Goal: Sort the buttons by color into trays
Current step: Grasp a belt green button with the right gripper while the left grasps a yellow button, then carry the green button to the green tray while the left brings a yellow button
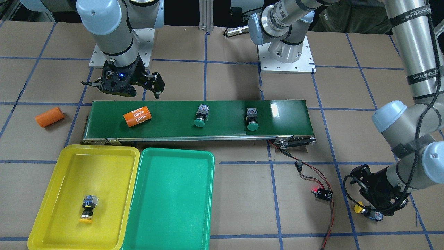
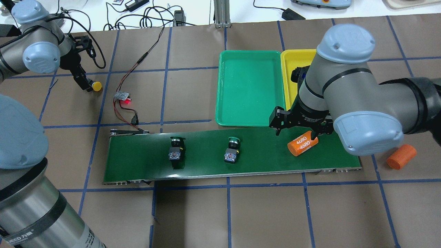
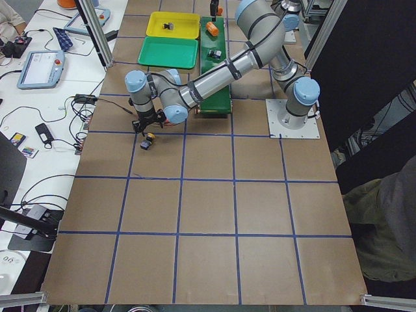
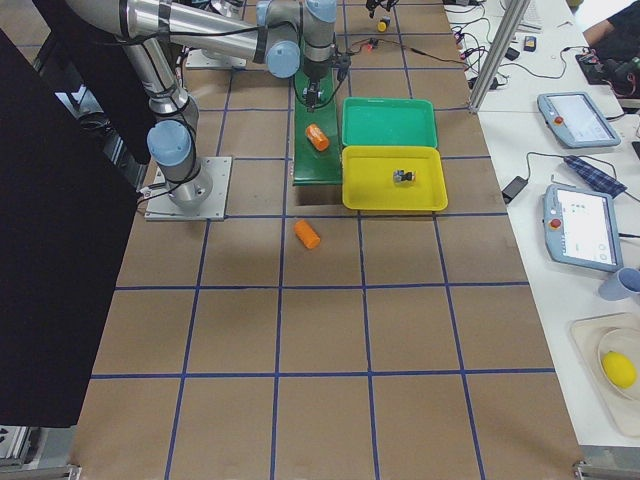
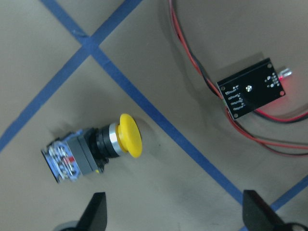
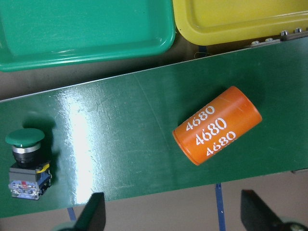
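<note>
Yellow shows up in two spots. One yellow button (image 1: 88,207) lies on its side in the yellow tray (image 1: 104,173). The second yellow button (image 5: 94,149) lies on its side on the brown table (image 1: 242,208), well apart from both trays, past the end of the belt. The left gripper (image 5: 175,216) hangs right over it with its jaws wide apart, gripping nothing. The button is just beside the tips, not between them. A little black board (image 5: 250,91) with a red light and red wires lies near.

The green tray (image 1: 173,198) sits side by side with the yellow tray, touching it. One green button (image 1: 201,116) and the other green button (image 1: 252,119) lie on the long dark green belt (image 1: 166,121), with their caps pointing to the trays' side. An orange can (image 1: 137,116) marked 4680 lies on the belt too. The right gripper (image 1: 123,86) hangs by the belt's edge near that can, jaws wide apart. Another plain orange can (image 1: 49,116) lies on the table past the belt's end.
</note>
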Motion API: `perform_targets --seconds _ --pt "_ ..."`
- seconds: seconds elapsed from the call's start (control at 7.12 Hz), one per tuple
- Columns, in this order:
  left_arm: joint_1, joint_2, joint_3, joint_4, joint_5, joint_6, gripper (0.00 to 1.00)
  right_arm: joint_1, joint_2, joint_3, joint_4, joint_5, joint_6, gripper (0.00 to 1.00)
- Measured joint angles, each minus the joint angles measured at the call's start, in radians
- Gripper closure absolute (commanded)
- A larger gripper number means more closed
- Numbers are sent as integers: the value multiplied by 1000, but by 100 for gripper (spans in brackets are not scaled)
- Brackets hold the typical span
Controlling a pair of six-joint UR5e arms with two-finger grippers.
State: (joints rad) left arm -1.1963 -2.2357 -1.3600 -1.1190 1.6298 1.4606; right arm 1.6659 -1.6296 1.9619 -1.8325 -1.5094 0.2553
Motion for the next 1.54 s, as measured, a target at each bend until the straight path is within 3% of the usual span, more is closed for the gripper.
perform_targets --seconds 0.42,0.98,1.26,1.54 --pt "30 -59 42 13 -24 127 0 1 20 0 -35 1 8 0" --pt "34 -90 49 15 -75 123 1 20 60 0 -82 2 19 0" --pt "38 -102 55 16 -78 112 85 74 127 0 -195 1 22 0" --pt "38 -104 58 16 -77 101 99 102 176 1 -247 2 22 0"
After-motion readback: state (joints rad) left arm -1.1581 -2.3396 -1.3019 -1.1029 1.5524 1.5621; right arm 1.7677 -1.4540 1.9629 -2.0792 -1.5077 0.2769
